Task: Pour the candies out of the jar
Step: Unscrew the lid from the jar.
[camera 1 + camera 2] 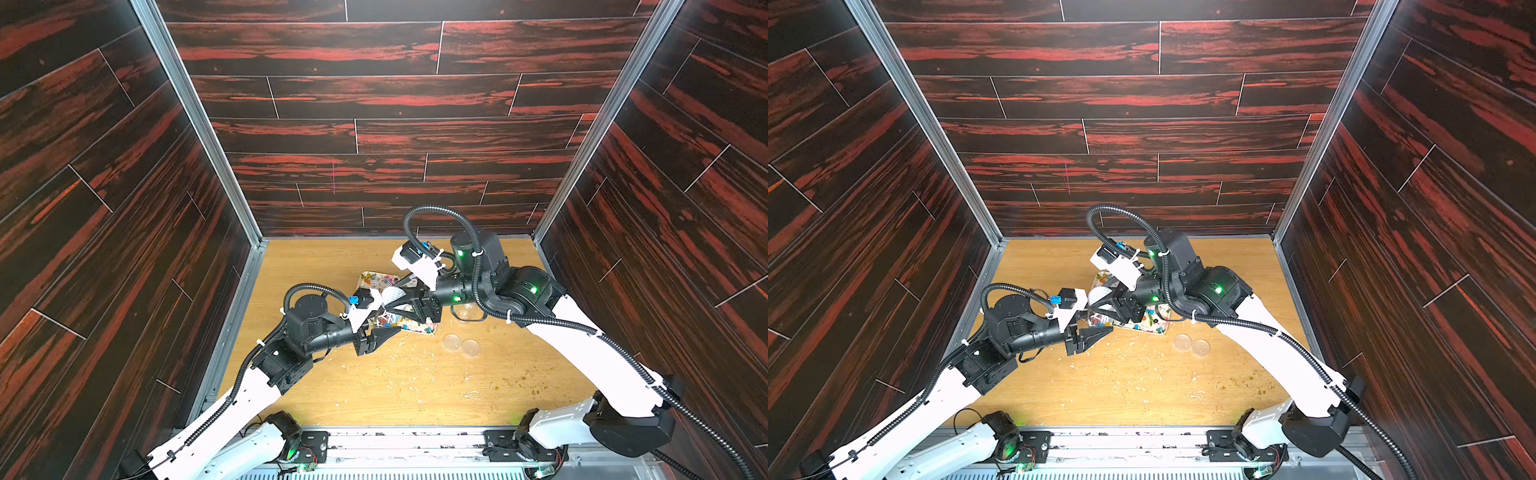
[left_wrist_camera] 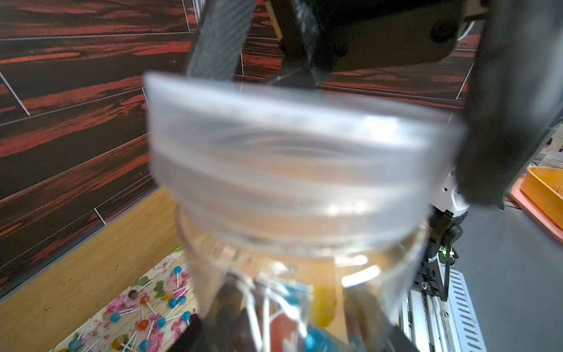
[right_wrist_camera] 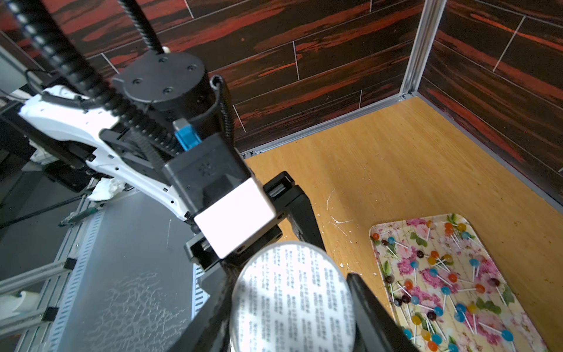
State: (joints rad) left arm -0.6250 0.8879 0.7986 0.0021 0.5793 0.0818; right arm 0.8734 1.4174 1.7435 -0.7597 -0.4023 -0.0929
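Jar (image 2: 304, 268) being clamped at body and lid (image 3: 292, 304), near the tray (image 3: 373, 231)
The left gripper (image 1: 392, 324) is gripping the jar's body, the right gripper (image 3: 289, 275) pinching the lid; candies (image 2: 283, 329) are sitting inside, many more lying on the tray; both wrists are hiding much of the tray in both top views; 2 clear discs (image 1: 451, 343) are lying near the tray; crumbs (image 1: 532, 388) are dotting the wooden table (image 1: 374, 395); dark red plank walls (image 1: 374, 104) are boxing it in.

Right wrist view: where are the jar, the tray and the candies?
jar (image 3: 292, 298): right wrist view, printed label on its base.
tray (image 3: 490, 306): right wrist view, bare leafy patch of its floor.
candies (image 3: 445, 290): right wrist view, a blue one mid-tray.
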